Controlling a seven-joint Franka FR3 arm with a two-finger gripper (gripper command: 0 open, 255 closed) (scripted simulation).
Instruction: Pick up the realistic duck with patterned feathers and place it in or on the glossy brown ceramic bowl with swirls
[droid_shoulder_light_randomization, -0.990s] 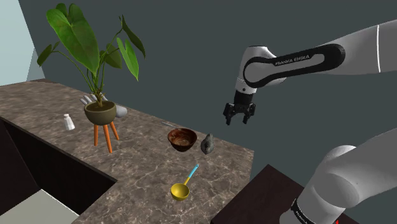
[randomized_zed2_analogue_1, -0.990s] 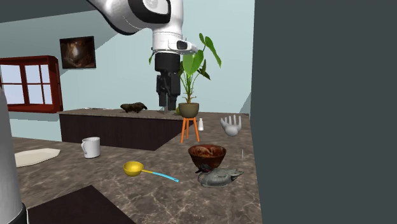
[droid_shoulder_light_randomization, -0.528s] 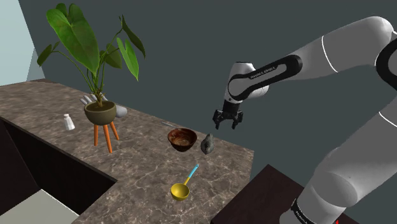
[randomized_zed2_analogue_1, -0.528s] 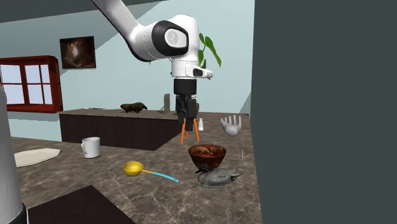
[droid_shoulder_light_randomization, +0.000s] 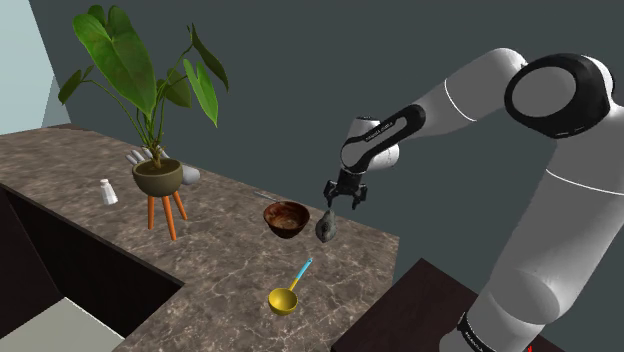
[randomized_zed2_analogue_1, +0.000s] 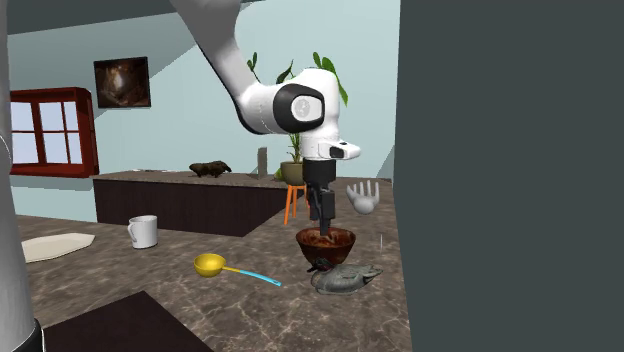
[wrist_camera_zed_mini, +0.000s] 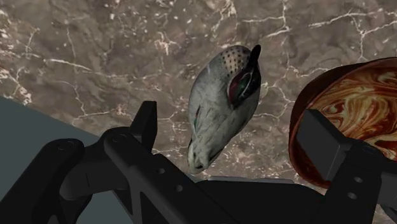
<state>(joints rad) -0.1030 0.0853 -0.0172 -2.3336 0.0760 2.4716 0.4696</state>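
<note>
The duck (droid_shoulder_light_randomization: 326, 228), grey with speckled feathers and a dark red-green patch, lies on the marble counter just to the shoulder view's right of the glossy brown swirled bowl (droid_shoulder_light_randomization: 286, 219). My gripper (droid_shoulder_light_randomization: 341, 199) hangs open a short way above the duck, touching nothing. In the wrist view the duck (wrist_camera_zed_mini: 222, 102) lies below and between the spread fingers (wrist_camera_zed_mini: 145, 121), with the bowl (wrist_camera_zed_mini: 356, 102) beside the other finger. In the second exterior view the gripper (randomized_zed2_analogue_1: 325, 222) hangs in front of the bowl (randomized_zed2_analogue_1: 337, 251), and the duck (randomized_zed2_analogue_1: 345, 279) rests in front of it.
A yellow ladle (droid_shoulder_light_randomization: 285, 299) with a blue handle lies nearer on the counter. A potted plant on an orange stand (droid_shoulder_light_randomization: 158, 178), a white shaker (droid_shoulder_light_randomization: 108, 192) and a white hand figure (randomized_zed2_analogue_1: 364, 197) stand farther off. The counter edge (droid_shoulder_light_randomization: 385, 262) runs close behind the duck. A white mug (randomized_zed2_analogue_1: 143, 231) stands apart.
The arm has swung down and toward the shoulder view's left, bringing the open gripper from high beside the counter to just above the duck. Duck and bowl have not moved.
</note>
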